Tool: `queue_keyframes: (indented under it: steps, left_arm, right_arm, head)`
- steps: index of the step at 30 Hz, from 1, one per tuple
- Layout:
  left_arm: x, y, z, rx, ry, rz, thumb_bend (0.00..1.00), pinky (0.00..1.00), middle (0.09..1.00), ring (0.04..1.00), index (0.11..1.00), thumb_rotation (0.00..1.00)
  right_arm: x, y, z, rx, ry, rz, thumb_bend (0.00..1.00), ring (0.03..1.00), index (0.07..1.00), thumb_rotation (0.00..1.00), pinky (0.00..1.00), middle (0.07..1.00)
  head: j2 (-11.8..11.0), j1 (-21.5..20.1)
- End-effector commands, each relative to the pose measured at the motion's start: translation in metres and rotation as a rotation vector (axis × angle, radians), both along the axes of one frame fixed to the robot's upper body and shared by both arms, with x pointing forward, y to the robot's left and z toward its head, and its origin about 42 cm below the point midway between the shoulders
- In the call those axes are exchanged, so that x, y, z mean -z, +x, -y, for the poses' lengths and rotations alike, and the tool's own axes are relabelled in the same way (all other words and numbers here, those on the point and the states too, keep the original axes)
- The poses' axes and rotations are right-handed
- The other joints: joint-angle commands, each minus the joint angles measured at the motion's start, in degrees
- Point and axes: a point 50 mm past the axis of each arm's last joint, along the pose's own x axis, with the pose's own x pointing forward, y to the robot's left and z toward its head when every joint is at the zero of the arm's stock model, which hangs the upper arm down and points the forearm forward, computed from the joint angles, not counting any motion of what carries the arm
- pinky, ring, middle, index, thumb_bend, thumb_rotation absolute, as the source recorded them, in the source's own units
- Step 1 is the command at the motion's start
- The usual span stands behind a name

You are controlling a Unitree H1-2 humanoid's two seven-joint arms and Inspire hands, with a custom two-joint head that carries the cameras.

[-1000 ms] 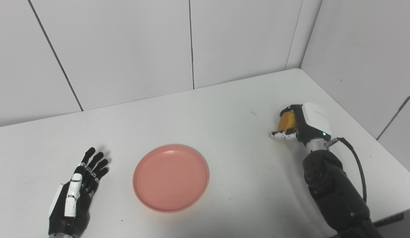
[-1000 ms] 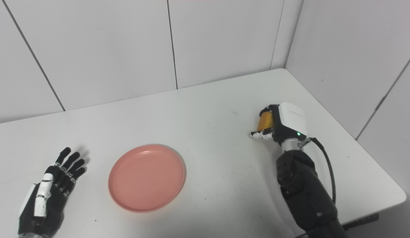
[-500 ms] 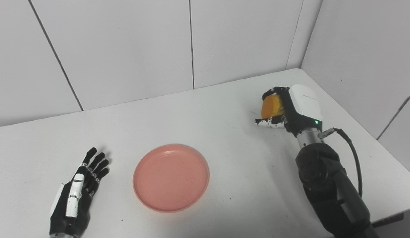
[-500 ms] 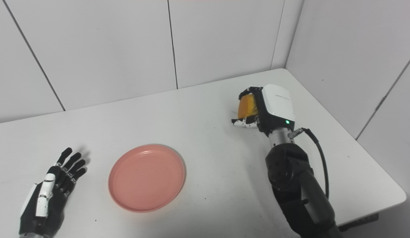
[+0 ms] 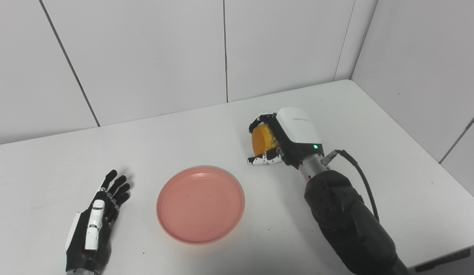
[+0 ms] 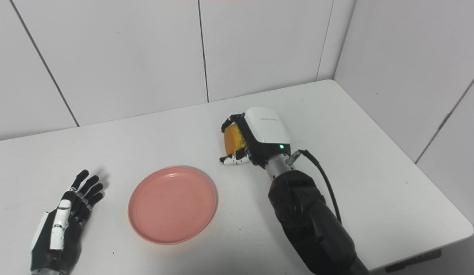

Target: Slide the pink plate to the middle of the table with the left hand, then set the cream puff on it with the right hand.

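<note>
The pink plate point(image 5: 200, 203) lies flat near the middle of the white table point(image 5: 393, 152), with nothing on it. My right hand point(image 5: 284, 138) hovers above the table just right of and behind the plate's far rim, shut on the golden-orange cream puff point(image 5: 262, 138). The puff shows between the fingers and the thumb. My left hand point(image 5: 94, 229) is held on edge, thumb up, to the left of the plate, open, a short gap away from its rim.
White wall panels point(image 5: 145, 57) close off the back and the right side of the table. The table's front right corner point(image 6: 466, 227) lies beyond my right arm.
My right hand has lifted the cream puff off the right side of the table and carried it left toward the plate. The left hand and the plate have stayed put; the camera shifted slightly.
</note>
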Motion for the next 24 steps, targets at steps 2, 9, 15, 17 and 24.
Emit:
queue_keyframes:
  steps: [2, 9, 15, 17, 24]
  left_arm:
    - [0.047, -0.032, 0.016, -0.015, -0.04, -0.152, 0.4, 0.91, 0.906, 0.899, 0.899, 1.0]
    - [0.044, -0.033, 0.027, -0.033, -0.035, -0.159, 0.4, 0.9, 0.899, 0.891, 0.889, 1.0]
    - [0.044, -0.033, 0.035, -0.035, -0.027, -0.15, 0.39, 0.89, 0.897, 0.889, 0.886, 1.0]
    - [0.043, -0.032, 0.039, -0.033, -0.029, -0.149, 0.38, 0.89, 0.899, 0.89, 0.889, 1.0]
    - [0.041, -0.033, 0.05, -0.032, -0.038, -0.149, 0.38, 0.9, 0.907, 0.897, 0.898, 1.0]
  right_arm:
    - [-0.015, 0.007, -0.016, -0.065, -0.029, 0.078, 0.52, 0.39, 0.536, 0.0, 0.31, 0.431]
    - [-0.001, 0.014, -0.041, -0.141, -0.09, 0.024, 0.52, 0.359, 0.536, 0.0, 0.27, 0.416]
    - [0.009, 0.016, -0.055, -0.197, -0.144, -0.021, 0.53, 0.335, 0.508, 0.0, 0.25, 0.453]
    - [0.012, 0.016, -0.06, -0.209, -0.153, -0.027, 0.53, 0.305, 0.491, 0.0, 0.22, 0.472]
    - [0.024, 0.019, -0.069, -0.25, -0.177, -0.033, 0.53, 0.265, 0.486, 0.0, 0.19, 0.474]
  head:
    - [0.1, 1.2]
    - [0.8, 5.0]
    - [1.3, 7.7]
    - [1.5, 8.8]
    - [2.1, 12.2]
